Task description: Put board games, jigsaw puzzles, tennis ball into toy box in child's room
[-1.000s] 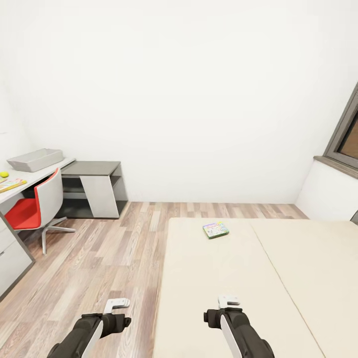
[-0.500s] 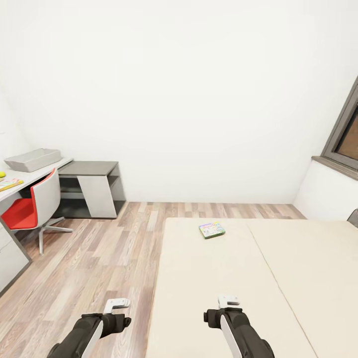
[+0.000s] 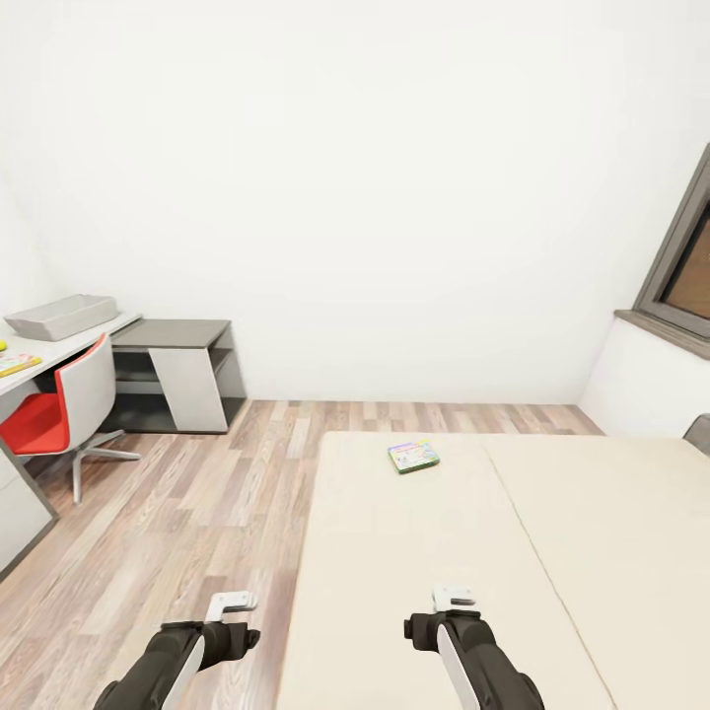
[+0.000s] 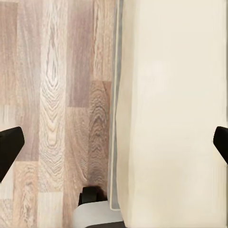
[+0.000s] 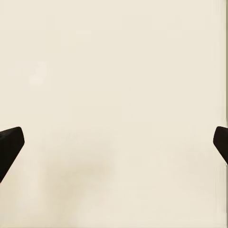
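One board game [image 3: 414,456], a flat green-edged box with a colourful print, lies on the cream bed [image 3: 552,552] near its far edge. The grey toy box [image 3: 61,317] stands on the light table [image 3: 69,347] at far left. A flat yellow toy [image 3: 15,365] lies beside it, cut off by the picture's edge, and I cannot tell which toy it is. My left gripper [image 3: 232,603] [image 4: 114,147] hangs open over the floor by the bed's side. My right gripper [image 3: 454,597] [image 5: 114,147] is open over bare mattress, well short of the game.
A red-and-white swivel chair [image 3: 54,414] stands at the table. A low dark grey cabinet [image 3: 177,335] sits against the back wall. Wood-plank floor [image 3: 187,503] lies between the table and the bed. A window frame [image 3: 685,266] is at right.
The whole view has shifted: table, chair and bed edge slid leftward in the picture, so the camera moved. Both arms keep the same pose.
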{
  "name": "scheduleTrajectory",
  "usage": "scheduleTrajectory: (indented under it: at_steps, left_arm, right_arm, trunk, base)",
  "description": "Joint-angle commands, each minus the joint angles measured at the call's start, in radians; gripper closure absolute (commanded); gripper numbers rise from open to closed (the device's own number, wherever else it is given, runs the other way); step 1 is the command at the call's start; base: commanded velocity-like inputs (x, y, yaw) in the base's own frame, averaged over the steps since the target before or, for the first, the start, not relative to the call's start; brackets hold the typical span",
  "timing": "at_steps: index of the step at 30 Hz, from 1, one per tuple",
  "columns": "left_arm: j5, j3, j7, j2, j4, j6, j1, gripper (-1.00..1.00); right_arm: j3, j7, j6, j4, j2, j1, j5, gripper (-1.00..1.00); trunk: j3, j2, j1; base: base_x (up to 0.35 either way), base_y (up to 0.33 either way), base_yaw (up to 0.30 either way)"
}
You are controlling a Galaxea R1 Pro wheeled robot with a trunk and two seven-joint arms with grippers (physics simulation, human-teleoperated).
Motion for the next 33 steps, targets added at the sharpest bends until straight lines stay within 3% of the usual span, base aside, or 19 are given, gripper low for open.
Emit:
scheduleTrajectory:
  at_steps: [1, 33]
  left_arm:
    - [0.002, 0.003, -0.004, 0.0, -0.002, 0.006, -0.001, -1.0]
    - [0.002, 0.003, -0.004, 0.0, -0.002, 0.006, -0.001, -1.0]
  right_arm:
    - [0.0, -0.005, 0.005, -0.001, 0.001, -0.001, -0.004, -1.0]
    - [0.0, -0.005, 0.005, -0.001, 0.001, -0.001, -0.004, -1.0]
  trunk:
    - [-0.002, -0.002, 0.001]
    - [-0.002, -0.002, 0.001]
  base:
    - [-0.025, -0.102, 0.0]
    - [-0.014, -0.023, 0.0]
